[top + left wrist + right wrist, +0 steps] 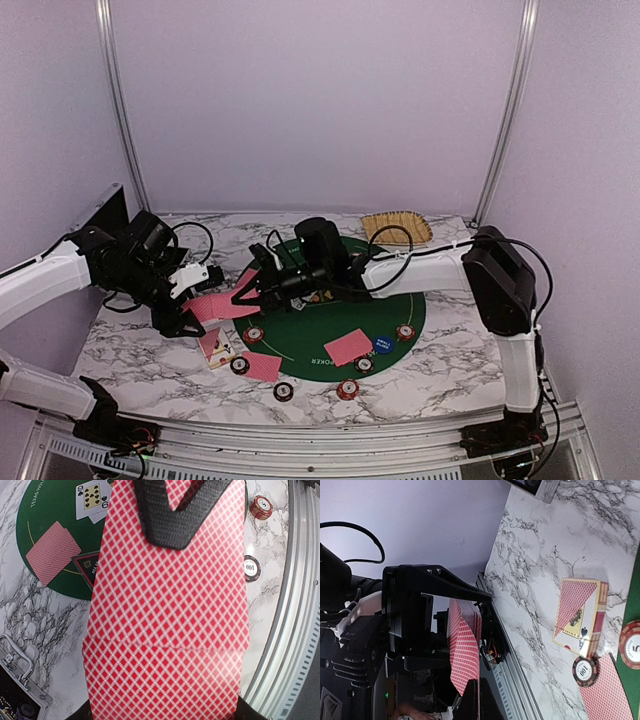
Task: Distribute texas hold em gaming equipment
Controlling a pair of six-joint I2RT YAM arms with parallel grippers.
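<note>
Marble tabletop, left of the green mat [405, 300]: red-backed card stack [165, 620] is held above the table, clamped tight in the left gripper [190, 318]. Right gripper [241, 292] has pinched the top card. Risk: friction drags several cards out together, spilling the stack.

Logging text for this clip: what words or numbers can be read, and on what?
"100": dark chip
"5": red chip
"9": face-up card
"TEXAS HO", cut off: green mat
"ALL I", partly hidden: black marker
Blue button: too small to read.
</note>
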